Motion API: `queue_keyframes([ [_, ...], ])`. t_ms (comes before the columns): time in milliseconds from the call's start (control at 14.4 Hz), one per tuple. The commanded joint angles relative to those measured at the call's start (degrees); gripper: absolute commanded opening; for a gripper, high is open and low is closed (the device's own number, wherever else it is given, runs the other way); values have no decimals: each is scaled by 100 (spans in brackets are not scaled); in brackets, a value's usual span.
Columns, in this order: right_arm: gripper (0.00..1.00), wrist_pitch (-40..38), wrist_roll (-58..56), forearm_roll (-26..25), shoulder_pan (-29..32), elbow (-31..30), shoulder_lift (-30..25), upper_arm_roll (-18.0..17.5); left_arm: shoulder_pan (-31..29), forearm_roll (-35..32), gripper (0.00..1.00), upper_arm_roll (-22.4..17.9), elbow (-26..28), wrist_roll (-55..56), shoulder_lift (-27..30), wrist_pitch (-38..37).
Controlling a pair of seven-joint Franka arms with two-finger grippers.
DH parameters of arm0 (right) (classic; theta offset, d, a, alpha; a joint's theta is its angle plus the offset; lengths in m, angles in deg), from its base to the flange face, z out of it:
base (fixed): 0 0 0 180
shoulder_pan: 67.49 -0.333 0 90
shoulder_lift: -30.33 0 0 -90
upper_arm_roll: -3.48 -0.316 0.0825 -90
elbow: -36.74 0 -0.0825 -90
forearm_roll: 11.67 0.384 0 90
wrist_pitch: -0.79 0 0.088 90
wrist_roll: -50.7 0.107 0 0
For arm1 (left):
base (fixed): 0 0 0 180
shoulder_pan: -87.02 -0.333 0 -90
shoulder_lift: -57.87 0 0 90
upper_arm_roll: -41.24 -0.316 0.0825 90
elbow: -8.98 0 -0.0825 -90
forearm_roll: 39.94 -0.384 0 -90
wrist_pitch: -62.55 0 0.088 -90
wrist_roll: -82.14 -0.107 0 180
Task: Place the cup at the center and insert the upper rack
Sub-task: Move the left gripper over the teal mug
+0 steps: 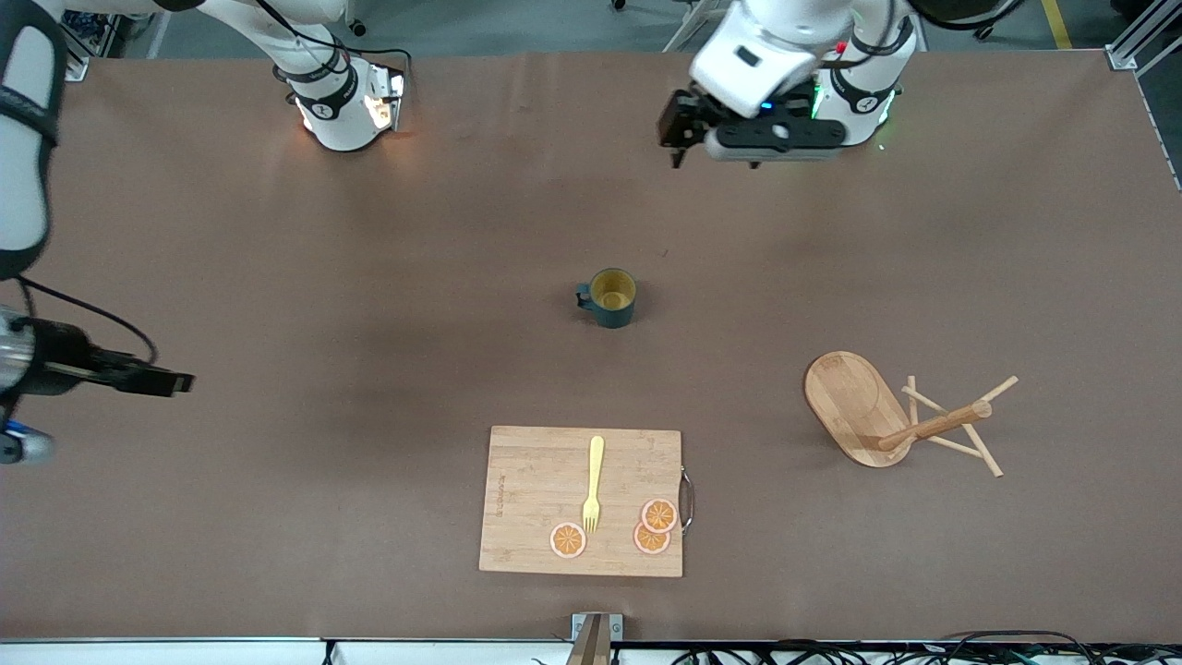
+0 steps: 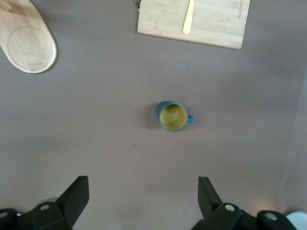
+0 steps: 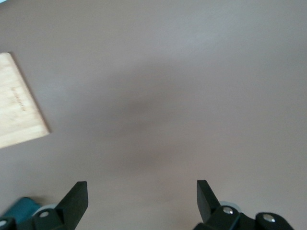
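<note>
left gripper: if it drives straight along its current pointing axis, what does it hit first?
Probably bare brown table. The left gripper, jaws open, points down at the tabletop; the small dark teal mug with the yellowish inside sits ahead of the jaws, not between them. Depth is unclear, so the mug could be close to that line.

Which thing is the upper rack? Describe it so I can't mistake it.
Start at the bamboo cutting board near the front camera, then look toward the left arm's end of the table. The upper rack stands upright there: oval wooden base, central post, thin crossing pegs.

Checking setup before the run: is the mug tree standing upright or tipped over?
Standing upright. The mug tree stands on the table, oval base flat, post rising and pegs sticking out.
</note>
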Motion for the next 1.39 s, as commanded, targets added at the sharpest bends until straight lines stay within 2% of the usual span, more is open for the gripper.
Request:
queue_keyframes([
  [0,100,11,-678,-155,151,-301,-545,117,677,-703,100,125,270,1264,-258,649],
  [208,100,90,-723,-199,2,-800,-1124,451,1487,-1704,100,124,253,2636,-900,957],
  [417,100,686,-1273,-208,-314,-1266,-1556,882,2128,-2723,100,116,218,3806,-1497,1116],
  [694,100,1250,-1541,-356,-437,-2048,-2145,892,2753,-3981,100,116,235,5151,-2131,1116],
  [833,100,1268,-1540,-603,-622,-2129,-2269,892,2999,-4430,100,116,235,5565,-2403,1116],
  [1111,100,1189,-1549,-586,-570,-2190,-2356,883,3404,-5563,100,107,262,6479,-2922,1116],
  [1319,100,1504,-1549,-577,-596,-2847,-2760,883,3571,-6302,100,90,358,6701,-3239,1099],
])
